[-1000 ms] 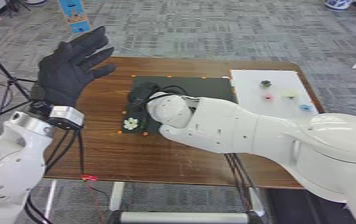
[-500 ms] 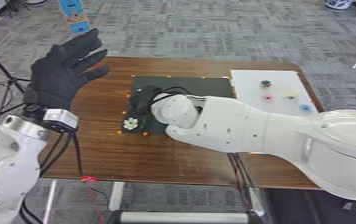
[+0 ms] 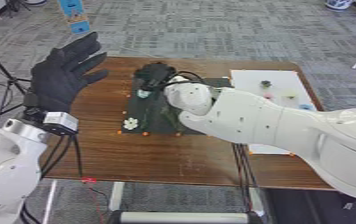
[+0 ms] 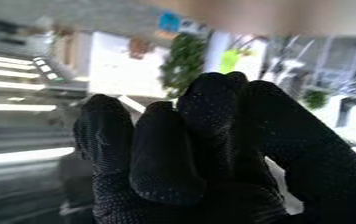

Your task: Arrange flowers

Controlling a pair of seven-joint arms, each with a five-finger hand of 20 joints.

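In the head view, my right hand (image 3: 155,73) is at the far left corner of a dark mat (image 3: 161,110), and I cannot tell whether it holds anything. Close below it on the mat is a small pale bluish thing (image 3: 144,93), perhaps a flower. A white flower (image 3: 131,123) lies at the mat's near left corner. My left hand (image 3: 63,75) is raised open and empty beyond the table's left edge. The black glove of my right hand (image 4: 214,150) faces a blurred room in the right wrist view.
On a white board (image 3: 245,80) at the table's right are a dark green piece (image 3: 265,83), a pink one (image 3: 268,96), a pale yellow one (image 3: 289,95) and a blue one (image 3: 306,107). My right arm crosses above the board's near part. Brown wood (image 3: 157,160) shows in front of the mat.
My right hand has moved away toward the mat's far edge, and the pale bluish thing has come into sight. My left hand has shifted slightly left and lower in the head view.
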